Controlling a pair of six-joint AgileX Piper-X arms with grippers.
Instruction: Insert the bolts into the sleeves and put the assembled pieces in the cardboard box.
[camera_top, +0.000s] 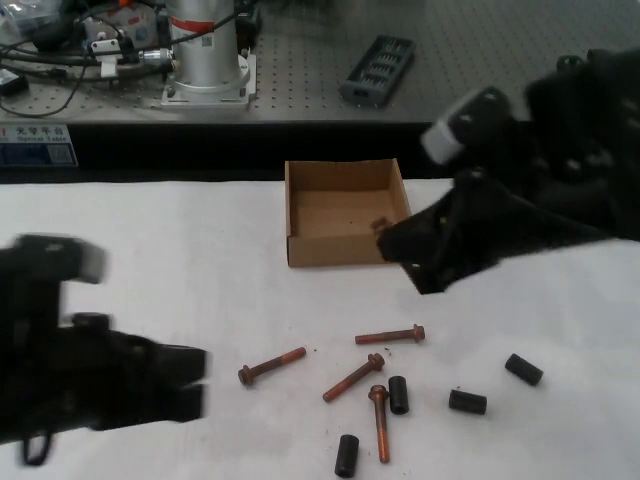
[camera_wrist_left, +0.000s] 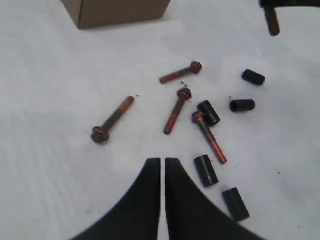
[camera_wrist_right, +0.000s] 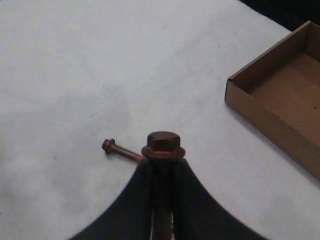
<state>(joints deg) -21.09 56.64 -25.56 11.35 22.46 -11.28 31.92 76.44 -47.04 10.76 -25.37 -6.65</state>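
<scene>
four loose bolts (camera_top: 272, 367) lay on the white cloth (camera_top: 150, 250) in front of the cardboard box (camera_top: 335, 250), with black sleeves (camera_top: 398, 394) scattered among and beside them. the right gripper (camera_wrist_right: 162, 167) was clamped on a fifth bolt (camera_wrist_right: 163, 145), its hex head poking past the fingertips, close by the box's right side. the left gripper (camera_wrist_left: 163, 167) hung near the loose pieces, fingers (camera_wrist_left: 150, 190) pressed together, holding nothing.
</scene>
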